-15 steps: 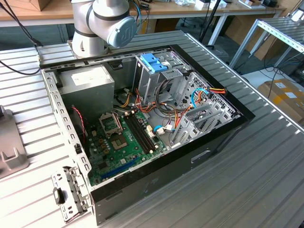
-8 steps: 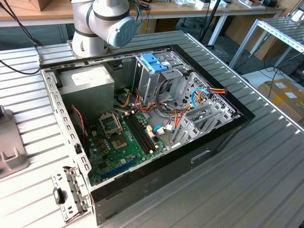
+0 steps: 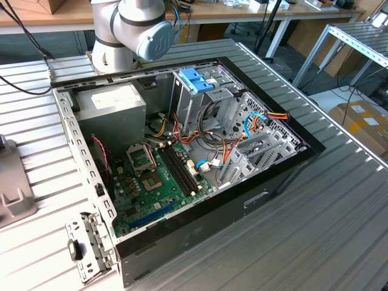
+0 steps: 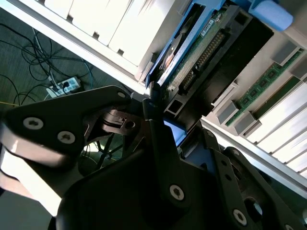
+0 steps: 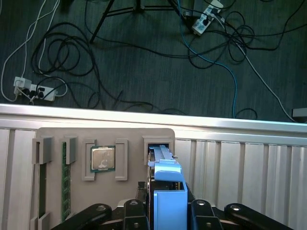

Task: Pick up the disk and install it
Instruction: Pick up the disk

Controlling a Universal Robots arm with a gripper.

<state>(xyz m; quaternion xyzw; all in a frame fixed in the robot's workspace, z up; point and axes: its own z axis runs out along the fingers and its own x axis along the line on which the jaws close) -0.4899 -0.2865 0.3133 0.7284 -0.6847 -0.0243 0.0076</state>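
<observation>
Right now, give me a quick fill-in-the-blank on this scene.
1. The disk has ___ rails.
2. In the holder, the processor chip sits between the memory stick and the ___.
3. The motherboard in the computer case is ___.
Missing: blue; disk; green.

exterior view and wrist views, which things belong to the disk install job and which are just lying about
For the job: disk, pincer astride it, computer case, drive cage inside it.
Lying about: processor chip and memory stick in the grey holder, power strip on the floor, cardboard box.
</observation>
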